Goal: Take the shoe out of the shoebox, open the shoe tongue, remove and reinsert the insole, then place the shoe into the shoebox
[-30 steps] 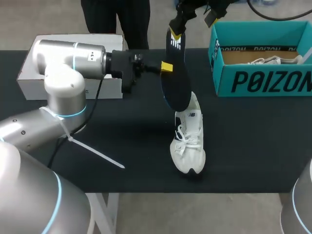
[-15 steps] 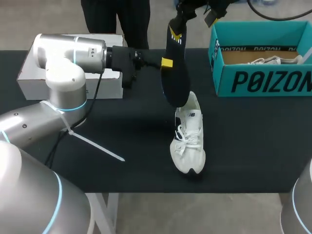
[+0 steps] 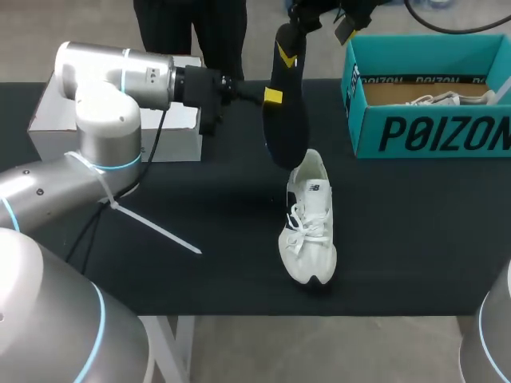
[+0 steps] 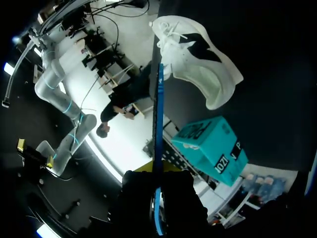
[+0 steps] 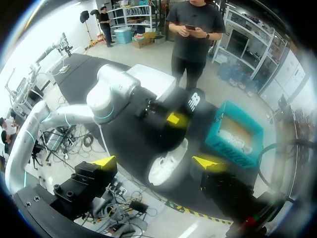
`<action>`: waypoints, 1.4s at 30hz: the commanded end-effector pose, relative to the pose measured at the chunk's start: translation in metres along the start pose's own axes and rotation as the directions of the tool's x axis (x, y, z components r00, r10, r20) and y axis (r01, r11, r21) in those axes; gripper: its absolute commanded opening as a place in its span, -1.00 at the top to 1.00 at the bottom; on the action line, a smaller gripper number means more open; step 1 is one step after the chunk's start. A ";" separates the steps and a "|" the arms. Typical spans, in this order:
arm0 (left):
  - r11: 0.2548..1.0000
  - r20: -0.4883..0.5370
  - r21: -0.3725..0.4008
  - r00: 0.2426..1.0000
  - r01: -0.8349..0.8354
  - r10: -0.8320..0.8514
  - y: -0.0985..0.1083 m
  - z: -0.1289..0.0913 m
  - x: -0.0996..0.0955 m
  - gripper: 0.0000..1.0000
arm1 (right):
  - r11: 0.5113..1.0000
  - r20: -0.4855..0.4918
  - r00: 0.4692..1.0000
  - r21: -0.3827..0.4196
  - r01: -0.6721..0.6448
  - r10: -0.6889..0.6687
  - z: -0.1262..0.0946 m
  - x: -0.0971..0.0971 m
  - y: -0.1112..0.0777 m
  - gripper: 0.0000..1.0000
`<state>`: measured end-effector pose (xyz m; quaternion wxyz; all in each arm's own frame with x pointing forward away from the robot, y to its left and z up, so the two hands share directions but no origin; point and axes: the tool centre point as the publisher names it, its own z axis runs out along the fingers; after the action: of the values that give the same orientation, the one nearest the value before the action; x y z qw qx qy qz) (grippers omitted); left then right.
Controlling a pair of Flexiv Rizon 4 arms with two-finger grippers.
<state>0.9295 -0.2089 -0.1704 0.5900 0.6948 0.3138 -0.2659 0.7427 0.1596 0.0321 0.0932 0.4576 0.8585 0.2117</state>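
Nearest on the table (image 3: 399,239), the shoe (image 3: 309,219) lies outside its box. Removal of the insole is judged done; reinsertion and boxing remain. Above its heel, my left gripper (image 3: 273,97) clamps the insole (image 3: 287,128). Farther back stands the shoebox (image 3: 431,128). The right wrist view shows my right gripper (image 5: 156,162), spread wide and empty.

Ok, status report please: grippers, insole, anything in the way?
Left gripper shut on insole, held upright over the shoe's heel. Right gripper open, empty, high above the table. Shoe apart from shoebox; nothing blocking.
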 end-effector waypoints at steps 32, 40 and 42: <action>1.000 0.000 -0.002 1.000 -0.003 0.003 0.000 0.001 0.001 1.00 | 0.946 -0.705 0.704 -0.162 -0.281 0.089 0.101 -0.078 -0.050 -1.00; 1.000 0.000 -0.002 1.000 -0.003 0.003 0.000 0.001 0.001 1.00 | 0.947 -0.731 0.682 -0.199 -0.251 0.027 0.124 -0.073 -0.042 -1.00; 1.000 0.000 -0.002 1.000 -0.003 0.003 0.000 0.001 0.001 1.00 | 0.948 -0.729 0.685 -0.223 -0.229 -0.006 0.127 -0.073 -0.038 -1.00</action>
<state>0.9290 -0.2085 -0.1702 0.5899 0.6949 0.3138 -0.2656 0.7968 0.1113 -0.0924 -0.1416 0.4158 0.7870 0.4333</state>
